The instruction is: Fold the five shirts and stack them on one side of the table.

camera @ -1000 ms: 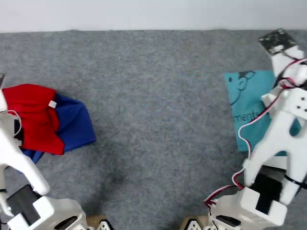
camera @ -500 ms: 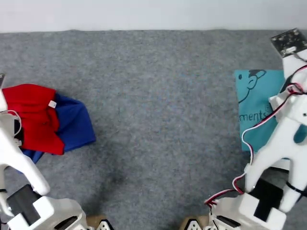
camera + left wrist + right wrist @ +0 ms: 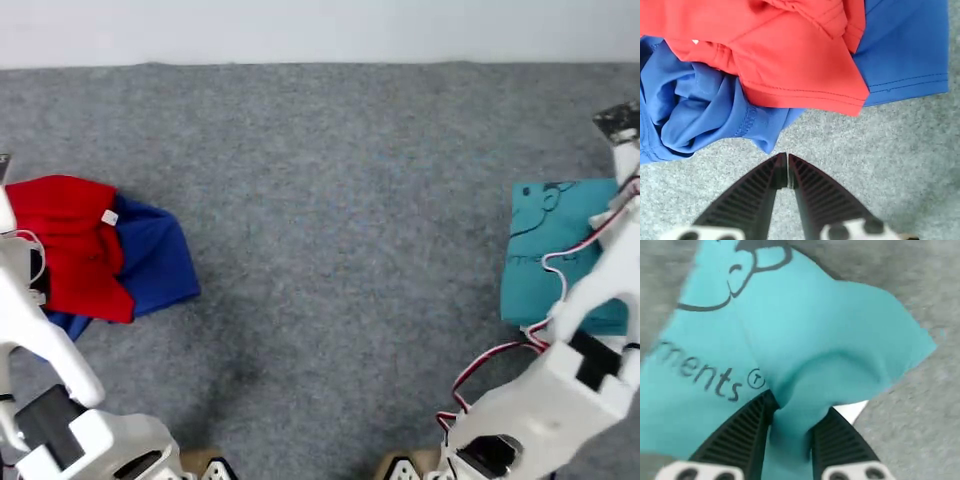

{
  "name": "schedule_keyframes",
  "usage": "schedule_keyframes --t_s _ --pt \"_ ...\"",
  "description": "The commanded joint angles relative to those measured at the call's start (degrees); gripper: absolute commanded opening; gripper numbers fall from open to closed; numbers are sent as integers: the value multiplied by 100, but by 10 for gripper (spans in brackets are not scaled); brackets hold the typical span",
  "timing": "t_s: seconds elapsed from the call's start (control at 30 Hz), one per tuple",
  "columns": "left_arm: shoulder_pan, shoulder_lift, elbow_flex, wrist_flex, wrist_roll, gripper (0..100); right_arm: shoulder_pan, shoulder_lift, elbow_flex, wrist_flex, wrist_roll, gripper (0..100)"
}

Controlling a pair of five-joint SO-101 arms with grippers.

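Where the left gripper [image 3: 788, 162] hangs over the grey table [image 3: 330, 200], its jaws meet, pinching nothing, tips just short of the blue shirt [image 3: 700, 110]. Red shirt [image 3: 65, 240] lies on top of the blue one, left edge of the high view. Right gripper [image 3: 796, 407] pinches a raised fold of the teal shirt [image 3: 550, 260]; shirt at right edge, mid-height.

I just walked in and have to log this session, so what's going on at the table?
Two robot arms are handling shirts on a grey mat. The right gripper has its jaws shut on a pinch of the teal shirt at the table's right edge. The left gripper hangs empty, jaws shut, above the mat beside a loose heap at the left, where a red shirt lies on a blue shirt, neither folded.
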Motion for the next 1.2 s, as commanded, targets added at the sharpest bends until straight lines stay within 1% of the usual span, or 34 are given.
schedule_keyframes --t_s 0.0,0.1,0.13,0.27,0.3,0.33,0.47,0.57,0.63,0.77,0.87,1.0,1.17 --pt "35 -211 -31 -26 -18 15 286 136 -79 -796 448 11" --pt "35 -211 -22 -35 -18 15 426 374 -79 -1244 703 35" --pt "44 -202 -22 -44 -18 15 479 435 -79 -1332 738 69" --pt "44 -202 -22 -44 -18 15 629 479 -79 -1393 703 279" --pt "44 -202 -22 -53 -18 15 629 426 -79 -1385 607 307" --pt "44 -202 -22 -62 -18 15 629 347 -79 -1385 466 314" --pt "44 -202 -22 -62 -18 15 479 -84 -79 -1077 70 314" --pt "44 -202 -22 -35 -18 15 312 -409 -79 -488 -229 296" --pt "44 -202 -22 -35 -18 15 154 -549 -79 13 -264 226" --pt "44 -202 -22 -35 -18 15 -119 -585 -70 769 -264 2" --pt "44 -202 -22 -26 -18 15 -189 -391 -35 1165 -299 46" --pt "44 -202 -22 -26 -18 15 -251 286 -9 1464 -299 8" --pt "44 -202 -13 -26 -18 15 -286 1297 -53 1798 -299 10"
